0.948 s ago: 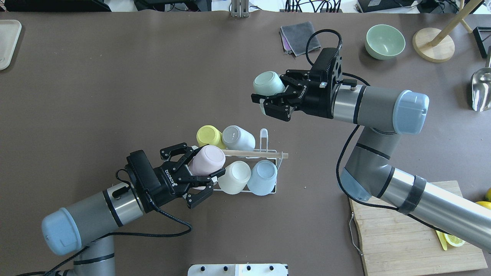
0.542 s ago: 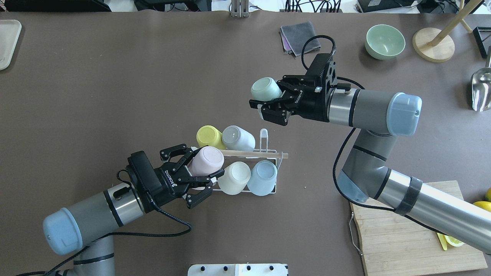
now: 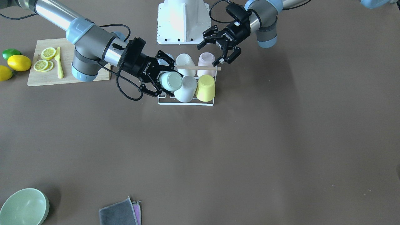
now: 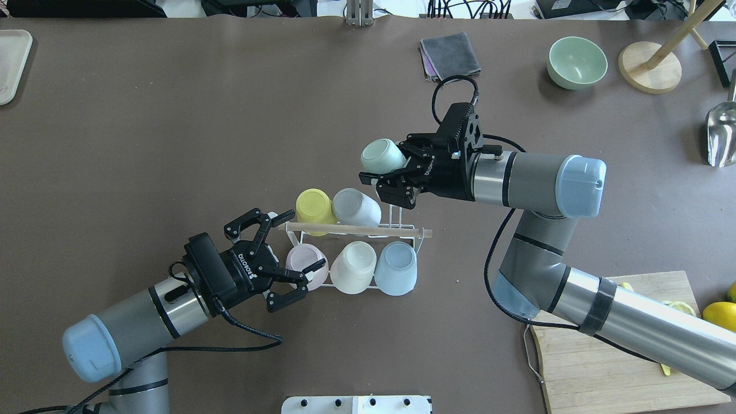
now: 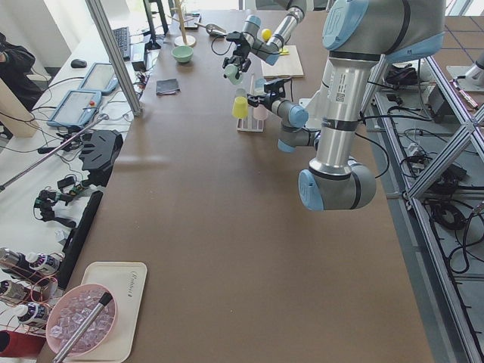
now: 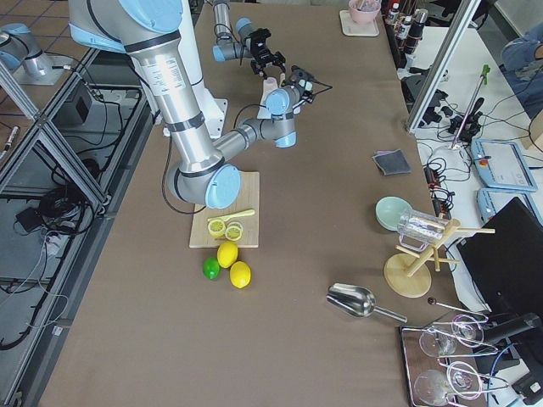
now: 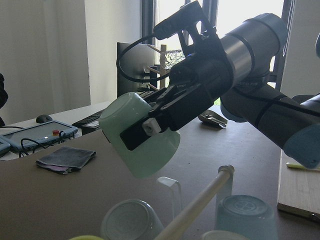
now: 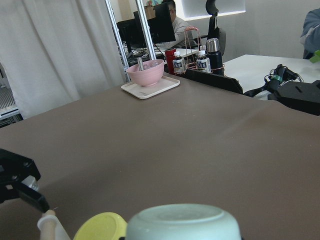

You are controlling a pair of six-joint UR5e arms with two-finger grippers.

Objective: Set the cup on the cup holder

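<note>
The cup holder (image 4: 402, 229), a white wire rack with a wooden rod (image 4: 356, 230), stands mid-table. Several cups sit mouth down on it: yellow (image 4: 313, 204), grey-white (image 4: 356, 207), pink (image 4: 303, 257), cream (image 4: 352, 267) and blue (image 4: 395, 268). My right gripper (image 4: 391, 171) is shut on a mint green cup (image 4: 381, 156), tilted in the air just beyond the rack's far right corner. In the front-facing view that cup (image 3: 170, 81) hangs beside the grey-white one. My left gripper (image 4: 293, 246) is open at the rack's left end, its fingers on either side of the pink cup (image 3: 206, 60).
A wooden cutting board (image 4: 598, 368) with lemon slices lies at the near right, under my right arm. At the far right are a grey cloth (image 4: 449, 54), a green bowl (image 4: 577, 62), a wooden stand (image 4: 650, 66) and a metal scoop (image 4: 721, 135). A tray (image 4: 8, 63) is far left.
My left gripper has let go of the pink cup, which dropped mouth down onto the rack, and has opened wider and drawn back. My right arm carried the mint cup closer to the rack.
</note>
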